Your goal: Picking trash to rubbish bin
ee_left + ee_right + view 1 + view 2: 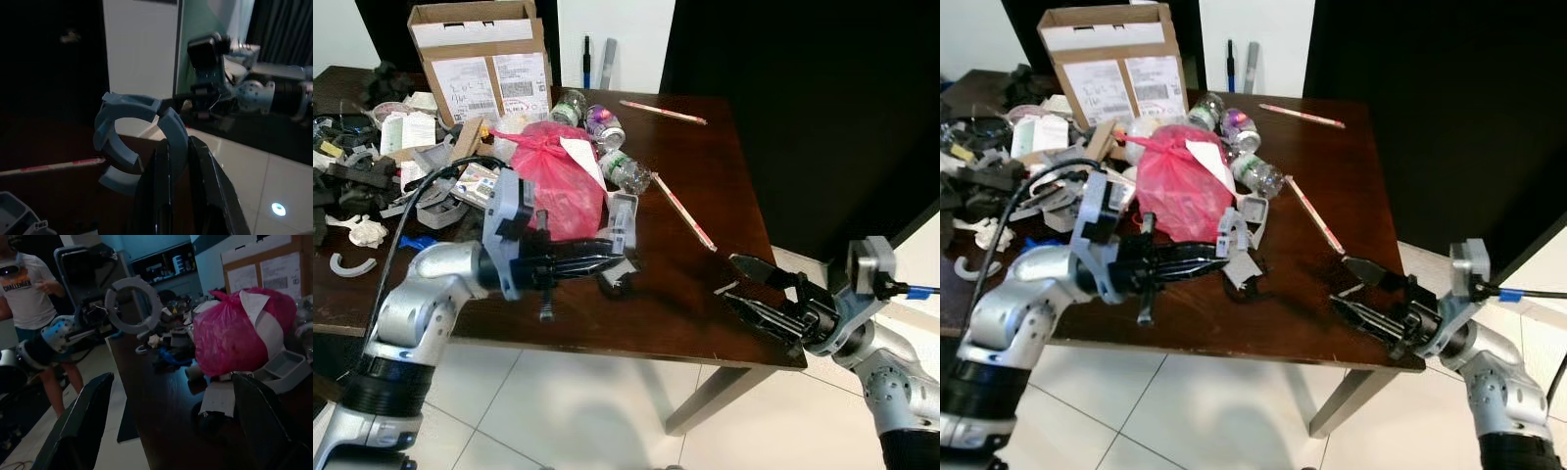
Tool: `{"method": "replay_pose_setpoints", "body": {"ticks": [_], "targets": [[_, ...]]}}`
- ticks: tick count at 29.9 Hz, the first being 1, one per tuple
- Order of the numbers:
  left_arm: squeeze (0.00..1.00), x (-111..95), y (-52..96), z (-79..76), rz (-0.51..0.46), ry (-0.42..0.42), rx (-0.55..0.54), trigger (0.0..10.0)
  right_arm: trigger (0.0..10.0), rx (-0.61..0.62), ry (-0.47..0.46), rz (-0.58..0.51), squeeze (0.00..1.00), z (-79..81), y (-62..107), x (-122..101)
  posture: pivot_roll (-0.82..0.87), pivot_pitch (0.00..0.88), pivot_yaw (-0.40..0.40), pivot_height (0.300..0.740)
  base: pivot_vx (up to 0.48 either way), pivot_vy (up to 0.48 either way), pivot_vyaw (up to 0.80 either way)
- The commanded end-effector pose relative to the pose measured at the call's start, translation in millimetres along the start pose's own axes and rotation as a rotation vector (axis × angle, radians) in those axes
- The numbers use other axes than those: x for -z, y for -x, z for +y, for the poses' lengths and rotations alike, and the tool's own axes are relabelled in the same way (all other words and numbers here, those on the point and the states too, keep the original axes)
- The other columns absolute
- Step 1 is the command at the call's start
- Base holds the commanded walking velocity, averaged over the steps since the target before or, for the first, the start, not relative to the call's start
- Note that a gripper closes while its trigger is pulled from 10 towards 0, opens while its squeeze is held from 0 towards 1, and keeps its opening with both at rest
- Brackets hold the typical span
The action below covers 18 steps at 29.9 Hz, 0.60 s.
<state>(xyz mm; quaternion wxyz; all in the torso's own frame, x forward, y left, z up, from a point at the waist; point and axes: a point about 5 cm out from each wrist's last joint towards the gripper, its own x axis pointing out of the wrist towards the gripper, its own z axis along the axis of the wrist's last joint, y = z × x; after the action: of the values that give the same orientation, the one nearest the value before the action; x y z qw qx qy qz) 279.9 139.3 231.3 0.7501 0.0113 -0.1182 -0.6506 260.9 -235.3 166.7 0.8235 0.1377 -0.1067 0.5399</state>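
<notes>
Nearest the head camera, the left gripper [607, 257] is clenched on a grey ring-shaped plastic part [139, 139], held well above the front of the dark wooden table [705, 186], beside the pink rubbish bag [558, 181]. At the table's front right corner the right gripper [754, 286] hangs with its fingers spread and nothing between them. Behind the bag lie plastic bottles [626, 168], a cardboard box [484, 54], long paper-wrapped sticks [683, 211] and a heap of grey and black parts [372, 176]. A person [29, 298] stands near the left arm.

I judge the pickup step done for this piece: the next move calls for carrying it off the table to a bin, whose place I cannot tell.
</notes>
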Motion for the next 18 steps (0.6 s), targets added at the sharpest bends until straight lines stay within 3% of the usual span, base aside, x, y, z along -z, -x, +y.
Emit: {"method": "replay_pose_setpoints", "body": {"ticks": [1, 4, 11, 18], "targets": [[0.0, -0.7, -1.4, -5.4, -0.051, 0.026, -0.005, 10.0, 10.0, 0.019, -0.011, -0.022, 0.0, -1.0, 4.3, 2.1, 0.03, 0.134, -0.026, 0.74, 0.0, 0.0, 0.0], [0.0, 0.5, -0.5, -8.2, -0.079, 0.046, -0.032, 10.0, 10.0, 0.054, -0.006, -0.021, 0.0, -5.0, 4.8, 4.1, 0.03, 0.134, -0.026, 0.74, 0.0, 0.0, 0.0], [0.0, 5.6, -1.9, -11.9, -0.14, 0.106, -0.127, 10.0, 10.0, 0.285, 0.052, 0.023, 0.0, -28.7, 2.2, 12.7, 0.04, 0.139, -0.028, 0.74, 0.0, 0.0, 0.0], [0.0, 21.7, -18.0, -23.2, -0.186, 0.169, -0.159, 10.0, 10.0, 0.372, -0.018, 0.019, 0.0, -39.0, -3.8, 18.1, 0.04, 0.127, -0.03, 0.74, 0.0, 0.0, 0.0]]}}
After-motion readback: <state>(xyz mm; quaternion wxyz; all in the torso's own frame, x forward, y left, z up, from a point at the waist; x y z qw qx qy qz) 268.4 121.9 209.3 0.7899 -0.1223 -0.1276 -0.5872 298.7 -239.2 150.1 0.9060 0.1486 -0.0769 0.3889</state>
